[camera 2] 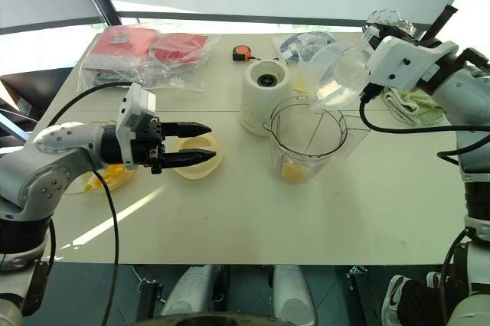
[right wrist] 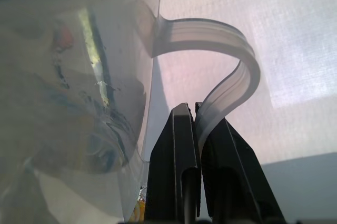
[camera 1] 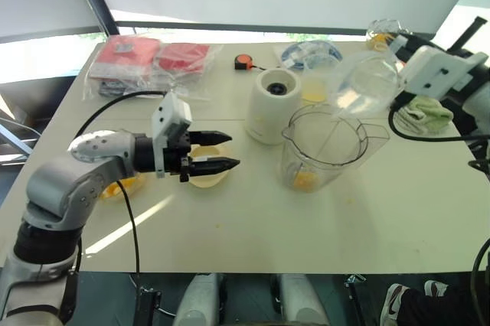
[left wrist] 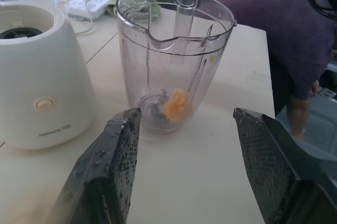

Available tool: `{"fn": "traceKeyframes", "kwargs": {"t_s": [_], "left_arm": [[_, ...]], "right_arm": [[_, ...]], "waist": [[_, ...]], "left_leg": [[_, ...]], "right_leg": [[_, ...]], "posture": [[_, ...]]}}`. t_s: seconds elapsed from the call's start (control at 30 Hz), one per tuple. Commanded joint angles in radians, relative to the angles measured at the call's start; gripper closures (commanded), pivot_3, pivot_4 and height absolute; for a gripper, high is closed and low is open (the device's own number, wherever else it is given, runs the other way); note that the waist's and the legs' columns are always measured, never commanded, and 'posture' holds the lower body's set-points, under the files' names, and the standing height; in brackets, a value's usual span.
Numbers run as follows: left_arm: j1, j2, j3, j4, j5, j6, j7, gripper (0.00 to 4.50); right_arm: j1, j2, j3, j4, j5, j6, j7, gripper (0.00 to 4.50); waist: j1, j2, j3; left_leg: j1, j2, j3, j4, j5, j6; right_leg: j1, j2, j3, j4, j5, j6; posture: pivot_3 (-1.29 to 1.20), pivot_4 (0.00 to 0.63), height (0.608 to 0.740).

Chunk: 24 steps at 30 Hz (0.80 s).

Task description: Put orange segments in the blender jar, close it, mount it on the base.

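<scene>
Head view: we have the large clear plastic blender jar (camera 1: 325,148) standing upright mid-table, just beside the cream-white squat cylindrical base (camera 1: 273,105), not mounted on it. A few glossy orange-yellow orange segments (camera 1: 305,180) sit at the jar bottom. Our right gripper (camera 2: 366,73) holds a clear plastic measuring cup with a loop handle (camera 2: 337,75), tipped over the jar mouth. Our left gripper (camera 1: 218,151) hangs with fingers spread and empty over a round pale yellow lid (camera 1: 208,173), toward the table's left side. A shallow clear bowl holding more orange fruit (camera 1: 122,185) sits near the left edge.

Left wrist view: fingers wide apart, nothing between them. Jar straight ahead with one visible segment cluster by the blades; base to the left of the jar, with a clear strip of table between them.

Right wrist view: fingers clamped shut on the cup's loop handle (right wrist: 231,71); cup body looks emptied, though reflections make that uncertain.

Status, our read: filling is underway or close to done. Lid not yet on, jar not yet on base. Both steps left.
</scene>
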Motion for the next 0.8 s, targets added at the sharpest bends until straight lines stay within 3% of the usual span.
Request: {"fn": "traceKeyframes", "kwargs": {"t_s": [0.03, 0.4, 0.57, 0.8], "left_arm": [[-0.018, -0.001, 0.004, -0.004, 0.002, -0.019, -0.009, 1.6], [-0.021, -0.012, 0.001, 0.0, 0.014, -0.022, -0.01, 1.6], [-0.018, -0.016, 0.0, 0.001, 0.021, -0.026, -0.012, 1.6], [-0.003, -0.019, -0.011, 0.005, 0.046, -0.045, -0.015, 1.6]], "right_arm": [[-0.03, -0.028, -0.02, -0.004, -0.026, -0.047, -0.03, 4.46], [-0.065, -0.017, -0.01, 0.034, -0.066, -0.098, -0.055, 4.46], [-0.054, 0.022, -0.036, 0.019, 0.027, 0.021, -0.027, 4.46], [0.042, 0.115, -0.169, -0.094, 0.292, 0.434, 0.013, 4.46]], "waist": [[0.0, 0.0, 0.0], [-0.001, 0.0, 0.0], [0.0, 0.0, 0.0], [0.005, 0.0, -0.001]], "left_leg": [[0.0, 0.0, 0.0, 0.0, 0.0, 0.0], [0.0, 0.0, 0.0, 0.0, 0.001, -0.001], [0.001, 0.0, 0.0, 0.001, 0.001, -0.001], [0.001, 0.0, -0.002, 0.001, 0.001, -0.001]], "right_leg": [[0.0, 0.0, 0.0, 0.0, 0.0, 0.0], [0.0, 0.0, 0.0, 0.001, 0.0, 0.0], [0.0, 0.0, 0.0, 0.001, 0.0, 0.0], [0.002, 0.0, -0.001, 0.001, 0.0, 0.0]], "posture": [[0.0, 0.15, 0.74], [0.0, 0.15, 0.74], [0.0, 0.15, 0.74], [0.0, 0.15, 0.74]]}}
